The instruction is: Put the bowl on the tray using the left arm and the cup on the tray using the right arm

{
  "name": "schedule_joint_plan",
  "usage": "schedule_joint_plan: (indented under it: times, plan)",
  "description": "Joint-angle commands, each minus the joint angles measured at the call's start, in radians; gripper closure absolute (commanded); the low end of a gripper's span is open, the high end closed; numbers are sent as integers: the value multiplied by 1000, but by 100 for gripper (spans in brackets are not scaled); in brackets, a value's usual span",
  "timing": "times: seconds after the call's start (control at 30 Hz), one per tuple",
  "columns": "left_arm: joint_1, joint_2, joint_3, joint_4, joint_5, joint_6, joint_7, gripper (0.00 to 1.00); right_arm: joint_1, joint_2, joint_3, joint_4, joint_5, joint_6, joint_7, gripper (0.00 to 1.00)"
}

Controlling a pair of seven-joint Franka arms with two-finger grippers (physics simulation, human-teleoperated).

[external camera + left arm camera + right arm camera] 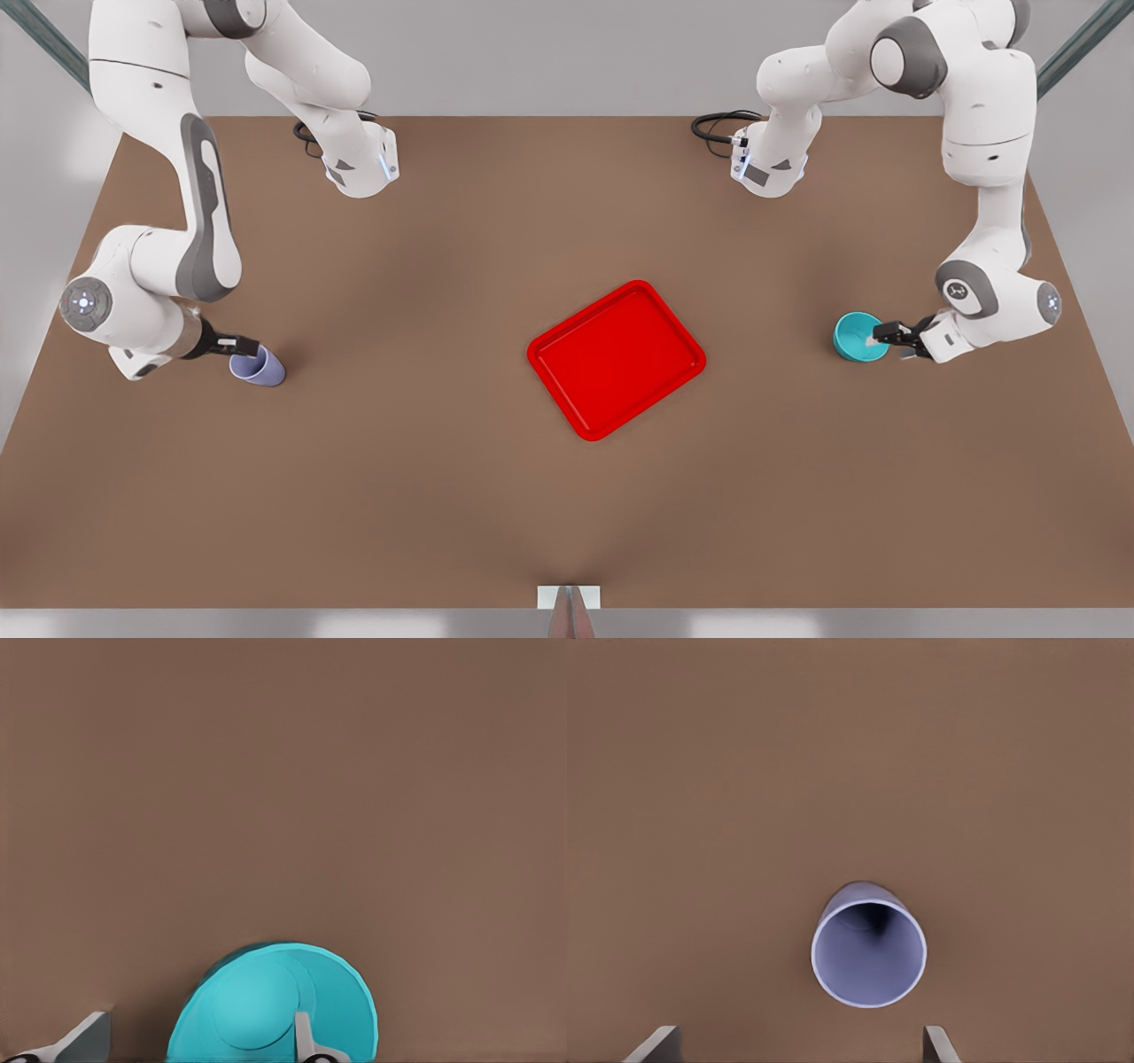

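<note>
Beside bowl (858,338), open brown table (443,496).

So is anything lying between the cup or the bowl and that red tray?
Nothing visible: bare table separates the cup and the bowl from the tray. The right gripper and left gripper are already at them.

Brown table (443,496) (plain, grey surround)
</note>
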Motion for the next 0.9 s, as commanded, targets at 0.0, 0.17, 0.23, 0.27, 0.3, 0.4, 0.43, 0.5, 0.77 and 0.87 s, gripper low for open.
schedule_joint_plan:
  times: [0.0, 0.17, 0.23, 0.27, 0.3, 0.4, 0.43, 0.5, 0.77, 0.87]
  plan:
    - [0, 4, 0, -1, -1, 0, 0, 0, -2, 6, 0, 5, 0, 2, -1, 0]
    - [-2, 51, 0, 0, -1, 0, 0, 0, -28, 29, 0, -4, -14, 31, -4, 0]
    - [-2, 53, 0, 0, -1, 0, 0, 0, -32, 27, 0, -20, -14, 25, -6, 0]
    - [-2, 53, 0, 0, -1, 2, 0, 2, -47, 26, 0, -37, -12, 23, -6, 0]
    - [-2, 53, 0, 0, -1, 2, 0, 15, -48, 26, 0, -43, -12, 25, -6, 0]
    - [-2, 65, 0, 0, -1, 17, -2, 37, -53, 31, 0, -37, -15, 39, -18, 0]
    - [-2, 65, 0, 0, -1, 18, -2, 38, -62, 40, 0, -38, -17, 54, -22, 0]
    - [-5, 65, 0, 0, -1, 18, -2, 64, -61, 52, 0, -44, -38, 65, -22, 0]
    - [-16, 65, -1, 0, 5, 29, 0, 79, -81, 100, 0, -46, -40, 91, -22, 0]
    - [-85, 65, 0, 5, -1, 32, -12, 79, -94, 106, 0, -60, -46, 117, -22, 0]
